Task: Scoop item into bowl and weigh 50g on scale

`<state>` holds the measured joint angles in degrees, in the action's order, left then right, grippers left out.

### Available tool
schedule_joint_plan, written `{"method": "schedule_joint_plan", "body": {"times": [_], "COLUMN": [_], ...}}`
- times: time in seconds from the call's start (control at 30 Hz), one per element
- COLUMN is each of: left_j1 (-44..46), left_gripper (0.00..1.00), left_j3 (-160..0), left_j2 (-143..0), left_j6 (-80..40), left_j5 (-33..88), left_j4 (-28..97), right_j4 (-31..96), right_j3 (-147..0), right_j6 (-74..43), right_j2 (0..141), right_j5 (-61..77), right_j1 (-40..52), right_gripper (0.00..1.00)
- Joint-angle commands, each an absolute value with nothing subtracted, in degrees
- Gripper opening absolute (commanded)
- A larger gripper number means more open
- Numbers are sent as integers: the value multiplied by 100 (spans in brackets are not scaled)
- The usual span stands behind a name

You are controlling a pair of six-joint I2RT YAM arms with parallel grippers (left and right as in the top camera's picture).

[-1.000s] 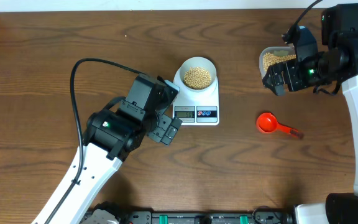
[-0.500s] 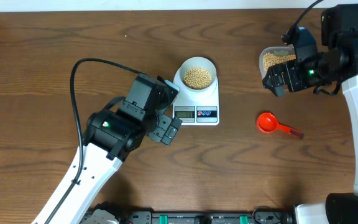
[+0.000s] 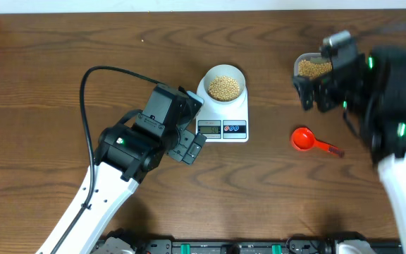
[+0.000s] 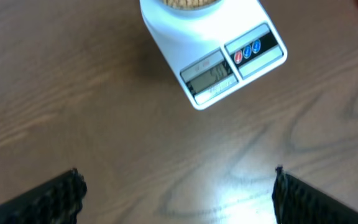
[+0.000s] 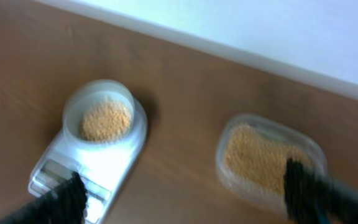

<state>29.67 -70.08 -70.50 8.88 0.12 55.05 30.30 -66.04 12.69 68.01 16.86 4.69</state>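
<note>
Two pincers gape wide, holding nothing: your left gripper (image 4: 176,177) and right gripper (image 5: 182,177). Soybeans (image 3: 225,87) sit in the bowl (image 3: 224,70) on the scale (image 3: 222,112), at twelve o'clock from the left gripper. You seem to be at the weight check; the display (image 4: 211,78) shows about 50, and any top-up needs the red scoop (image 3: 305,139).

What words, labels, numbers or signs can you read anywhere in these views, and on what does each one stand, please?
Grey LCD display on the flat white digital kitchen scale: dark digits show, and they are blurred but look like 50.
Red and blue buttons beside that display: any marks on them are too small to read.
No other text, brand or sign is visible.
</note>
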Motion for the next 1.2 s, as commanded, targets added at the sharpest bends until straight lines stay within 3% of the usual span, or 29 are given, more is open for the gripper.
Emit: {"method": "schedule_joint_plan", "body": {"times": [0.0,0.23,0.43,0.67,1.17], "left_j1": [2943,2943,2943,2943,2943], "left_gripper": [98,98,98,98,98], "left_j3": [-7048,-7048,-7048,-7048,-7048], "left_j2": [-7041,-7039,-7041,-7041,-7041], "left_j6": [919,917,919,919,919], "left_j5": [47,47,47,49,47], "left_j4": [5507,5507,5507,5507,5507], "right_j4": [2023,-1116,-2451,-2373,325], "right_j3": [-5201,-2268,-746,-36,-30], "right_j6": [1262,239,222,670,687], "right_j2": [5961,4303,3194,2139,69], "right_j5": [1710,1584,1190,1046,460], "right_j1": [572,652,652,642,631], "right_gripper": [99,99,99,99,99]}}
